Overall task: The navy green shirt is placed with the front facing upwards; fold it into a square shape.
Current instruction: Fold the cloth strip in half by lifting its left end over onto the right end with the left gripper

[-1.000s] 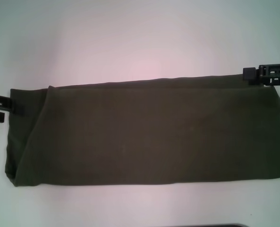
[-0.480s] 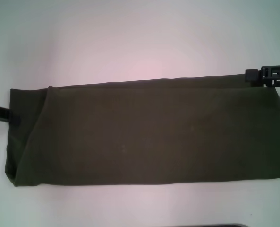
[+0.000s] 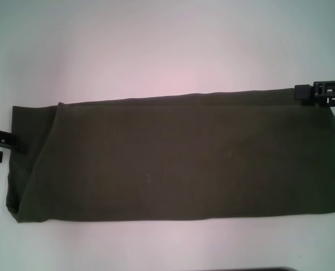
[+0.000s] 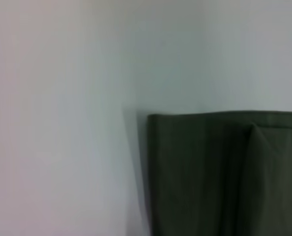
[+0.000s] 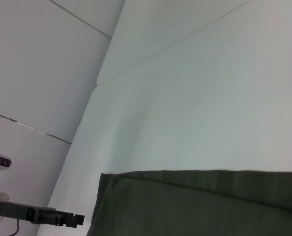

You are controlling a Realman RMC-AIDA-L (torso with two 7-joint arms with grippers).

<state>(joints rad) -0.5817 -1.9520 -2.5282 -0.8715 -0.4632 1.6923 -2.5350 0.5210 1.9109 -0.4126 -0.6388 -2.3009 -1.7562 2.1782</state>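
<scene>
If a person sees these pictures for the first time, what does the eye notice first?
The navy green shirt, already folded into a long dark band, lies across nearly the whole white table. The left gripper sits at the band's left end, and the right gripper at its far right corner.

A plain white bench (image 3: 167,51) carries one item: the navy green shirt (image 3: 173,155), lying flat as a long folded band w/ only plain olive cloth showing, no lettering. It spans nearly from the bench's left side to its right, closer to the near edge. One end has an extra fold layered over it, w/ a diagonal crease.
</scene>
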